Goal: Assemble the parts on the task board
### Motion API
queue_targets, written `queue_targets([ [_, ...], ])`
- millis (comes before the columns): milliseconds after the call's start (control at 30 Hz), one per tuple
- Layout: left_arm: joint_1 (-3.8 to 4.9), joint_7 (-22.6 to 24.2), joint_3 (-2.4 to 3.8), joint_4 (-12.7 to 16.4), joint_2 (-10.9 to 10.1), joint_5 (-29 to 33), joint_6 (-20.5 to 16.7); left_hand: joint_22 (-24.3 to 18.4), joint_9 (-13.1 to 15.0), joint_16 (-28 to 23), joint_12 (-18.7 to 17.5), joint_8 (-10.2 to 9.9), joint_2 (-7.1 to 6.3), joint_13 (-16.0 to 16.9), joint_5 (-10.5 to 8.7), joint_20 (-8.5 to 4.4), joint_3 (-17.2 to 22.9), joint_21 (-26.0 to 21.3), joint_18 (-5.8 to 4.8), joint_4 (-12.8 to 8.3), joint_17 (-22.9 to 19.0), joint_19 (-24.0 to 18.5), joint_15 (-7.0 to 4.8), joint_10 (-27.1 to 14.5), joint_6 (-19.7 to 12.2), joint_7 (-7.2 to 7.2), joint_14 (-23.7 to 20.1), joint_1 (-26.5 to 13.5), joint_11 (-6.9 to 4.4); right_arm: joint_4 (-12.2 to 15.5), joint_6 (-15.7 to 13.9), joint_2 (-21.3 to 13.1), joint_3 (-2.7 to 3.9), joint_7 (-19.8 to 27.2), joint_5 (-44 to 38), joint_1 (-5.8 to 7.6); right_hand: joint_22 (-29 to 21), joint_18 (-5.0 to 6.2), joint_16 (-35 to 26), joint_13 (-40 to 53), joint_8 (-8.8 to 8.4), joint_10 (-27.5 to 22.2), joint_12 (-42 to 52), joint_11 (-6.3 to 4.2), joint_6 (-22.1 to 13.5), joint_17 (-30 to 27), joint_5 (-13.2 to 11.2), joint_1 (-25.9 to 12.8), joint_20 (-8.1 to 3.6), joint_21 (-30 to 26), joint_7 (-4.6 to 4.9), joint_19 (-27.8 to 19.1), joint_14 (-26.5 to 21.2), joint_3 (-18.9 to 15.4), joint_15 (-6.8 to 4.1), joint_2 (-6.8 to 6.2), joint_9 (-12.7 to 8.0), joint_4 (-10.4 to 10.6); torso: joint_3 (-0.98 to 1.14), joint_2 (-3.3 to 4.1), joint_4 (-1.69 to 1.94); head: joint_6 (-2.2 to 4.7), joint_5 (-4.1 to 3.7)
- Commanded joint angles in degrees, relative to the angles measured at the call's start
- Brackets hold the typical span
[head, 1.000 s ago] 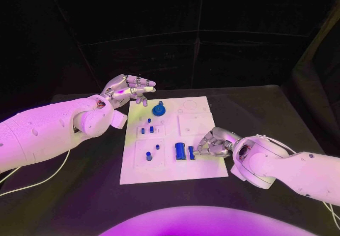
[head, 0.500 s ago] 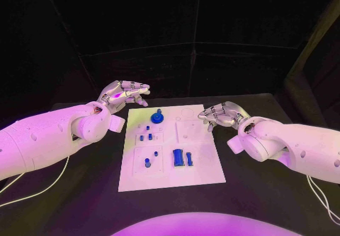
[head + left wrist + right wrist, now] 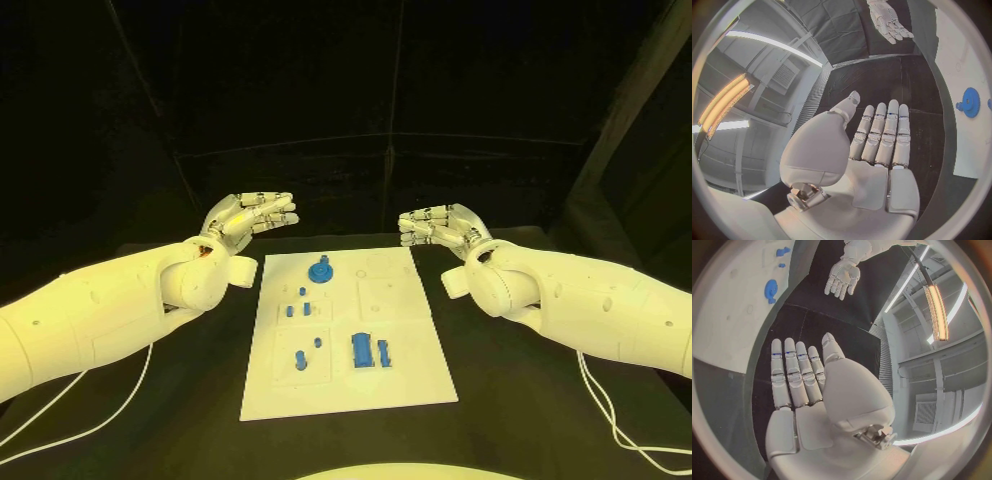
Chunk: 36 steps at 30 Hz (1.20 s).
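The white task board (image 3: 411,370) lies in the middle of the black table, with several small blue parts on it. A round blue part (image 3: 323,269) stands near its far end, small pegs (image 3: 300,297) sit in the middle left, and a blue block (image 3: 362,349) with a thin piece (image 3: 385,351) beside it lies nearer me. My left hand (image 3: 248,216) hovers beyond the board's far left corner, fingers straight and holding nothing (image 3: 879,137). My right hand (image 3: 440,227) hovers beyond the far right corner, likewise flat and empty (image 3: 798,375). The round blue part (image 3: 969,102) (image 3: 771,291) shows in both wrist views.
Black table (image 3: 548,400) surrounds the board on all sides. White cables (image 3: 101,390) trail from both arms near the table's sides. A black curtain closes off the back.
My right hand has left the blue block near the board's right edge and moved to the far right corner. Both hands have flattened, palms facing each other. The parts stay put.
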Motion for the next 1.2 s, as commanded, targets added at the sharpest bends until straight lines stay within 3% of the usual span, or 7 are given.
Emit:
queue_targets([
  [33, -0.35, 2.84, 0.05, -1.37, 1.08, 3.32, -2.72, -1.09, -0.02, -2.36, -1.38, -0.76, 0.25, -0.03, 0.17, 0.80, -0.99, -1.21, 0.61, 0.23, -1.04, -1.52, 0.55, -1.36, -0.72, -0.27, -1.04, -0.20, 0.71, -3.40, 3.75, 1.67, 0.08, 4.52, 3.21, 0.15, -1.64, 0.70, -0.57, -1.95, -0.12, 0.02, -0.68, 0.50, -0.49, -1.76, -0.20, -0.75, 0.29, -1.68, 0.04, 0.90, -0.25, 0.09, 0.37, 0.22, -1.09, -0.95, 0.30, -0.51, 0.43, 1.44, 0.25],
  [267, -1.64, 3.57, 0.07, -4.02, 3.28, 4.49, -3.87, -2.32, 0.03, -5.12, -3.00, -1.47, 0.71, 0.03, 0.17, 1.07, -2.15, -1.94, 0.74, 0.20, -2.17, -2.36, 0.73, -2.43, -1.08, -0.56, -1.11, 0.38, 0.65, -8.76, 5.85, 5.09, 0.10, 5.13, 3.64, 0.15, -4.31, 0.78, -0.35, -4.94, -0.11, 0.41, -1.11, 0.48, -0.38, -4.48, -0.22, -1.93, 0.17, -3.83, -0.04, 3.39, 1.34, 0.51, 0.17, 0.74, -3.13, -2.79, 0.50, -0.66, 0.60, 3.02, 0.65],
  [300, -1.55, 1.37, 0.02, -3.28, 2.82, 2.40, -2.16, -6.34, -3.71, -8.30, -6.95, -5.28, 0.67, -3.56, -2.67, -3.85, -5.06, -6.29, -2.89, 2.97, -7.73, -14.36, -2.23, -18.49, -16.96, -3.90, -16.27, -21.54, -2.64, -7.82, 2.66, 4.50, 0.05, 2.75, 2.15, 0.04, -9.16, -2.95, -4.18, -9.03, -3.77, -17.77, -5.14, -2.57, -15.97, -8.91, -3.13, -25.85, -4.03, -5.81, -3.57, -12.97, -18.02, 3.68, -2.03, -1.47, -4.92, -1.95, 0.35, -0.55, 0.47, 2.36, 0.50],
  [433, -1.70, 1.39, 0.17, -2.41, 2.63, 2.18, -3.33, -7.54, -3.71, -9.44, -6.95, -5.28, 0.67, -3.56, -2.67, -5.23, -6.11, -6.29, -2.89, 2.97, -7.73, -17.90, -3.11, -23.25, -21.72, -4.78, -20.48, -27.59, -3.54, -6.65, 1.58, 4.05, 0.21, 3.04, 2.61, -0.13, -10.67, -2.95, -4.18, -9.03, -3.77, -22.33, -5.14, -3.14, -20.31, -8.91, -4.04, -32.62, -5.23, -6.45, -4.51, -16.67, -22.41, 4.53, -2.74, -2.12, -5.61, -1.95, 0.38, -0.43, 0.76, 2.95, 0.50],
  [600, -2.26, 1.50, 0.75, 0.95, 1.89, 1.36, -7.82, -9.13, -3.71, -10.80, -6.95, -5.28, 0.67, -3.56, -2.67, -7.21, -7.37, -6.29, -3.80, 2.97, -7.73, -22.65, -4.28, -29.59, -28.00, -6.04, -26.37, -36.13, -4.82, -2.16, -2.58, 2.33, 0.85, 4.17, 4.39, -0.80, -12.64, -3.93, -4.18, -9.03, -3.77, -29.34, -5.14, -4.25, -26.47, -8.91, -5.25, -42.05, -6.89, -10.88, -5.88, -22.83, -29.68, 5.78, -7.59, -6.91, -9.79, -1.95, 0.52, -0.01, 1.83, 5.07, 0.48],
  [767, -3.24, 1.67, 1.79, 6.88, 0.58, -0.08, -15.77, -10.45, -3.71, -11.89, -6.95, -5.28, 0.67, -3.56, -2.67, -8.81, -8.41, -6.29, -5.00, 2.97, -7.73, -26.60, -5.25, -34.85, -33.22, -7.10, -31.25, -43.20, -5.88, 5.79, -9.95, -0.71, 1.98, 6.16, 7.53, -1.99, -14.30, -4.61, -4.18, -9.03, -3.77, -35.20, -5.14, -9.02, -31.65, -8.91, -6.27, -49.96, -8.29, -10.88, -7.04, -27.97, -35.78, 6.82, -7.59, -6.91, -9.79, -1.95, 0.61, 0.26, 2.50, 6.40, 0.47],
  [1200, -5.59, 2.10, 4.25, 21.00, -2.52, -3.53, -34.69, -15.89, -3.71, -16.50, -6.95, -5.28, 0.67, -3.56, -2.67, -15.47, -12.81, -6.29, -9.67, 2.97, -7.73, -33.26, -9.26, -43.76, -42.05, -11.49, -39.53, -55.18, -10.23, 19.99, -23.11, -6.16, 4.00, 9.72, 13.15, -4.10, -17.12, -9.82, -4.18, -9.03, -3.77, -45.17, -5.14, -9.02, -40.41, -8.91, -10.45, -63.44, -14.14, -10.88, -11.90, -36.63, -46.14, 11.22, -7.59, -6.91, -9.79, -1.95, 0.61, 0.28, 2.53, 6.46, 0.47],
])
